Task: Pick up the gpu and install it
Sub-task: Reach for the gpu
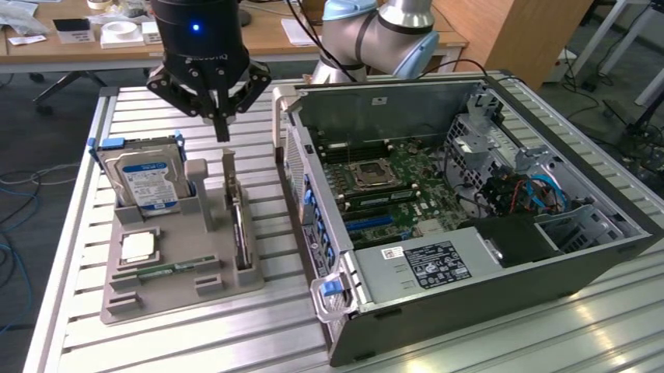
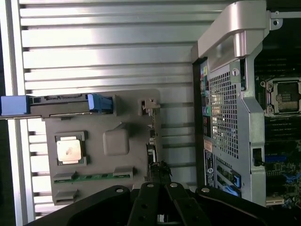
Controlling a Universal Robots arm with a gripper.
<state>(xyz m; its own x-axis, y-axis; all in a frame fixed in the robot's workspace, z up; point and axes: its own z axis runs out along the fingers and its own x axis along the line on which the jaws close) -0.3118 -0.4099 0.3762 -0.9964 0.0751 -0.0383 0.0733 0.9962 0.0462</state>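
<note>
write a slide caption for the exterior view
Shut gripper hovers above the gpu standing in a grey tray beside the open computer case

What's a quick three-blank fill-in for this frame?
1. The hand, above the grey holder, is ____ and holds nothing.
2. The hard drive carries a ____ label.
3. The gpu stands on edge in the holder, not in the open ____.
Missing: shut; blue; computer case.

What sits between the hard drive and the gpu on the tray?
A grey upright block of the tray, standing between hard drive and gpu; the exterior view shows it.
</note>
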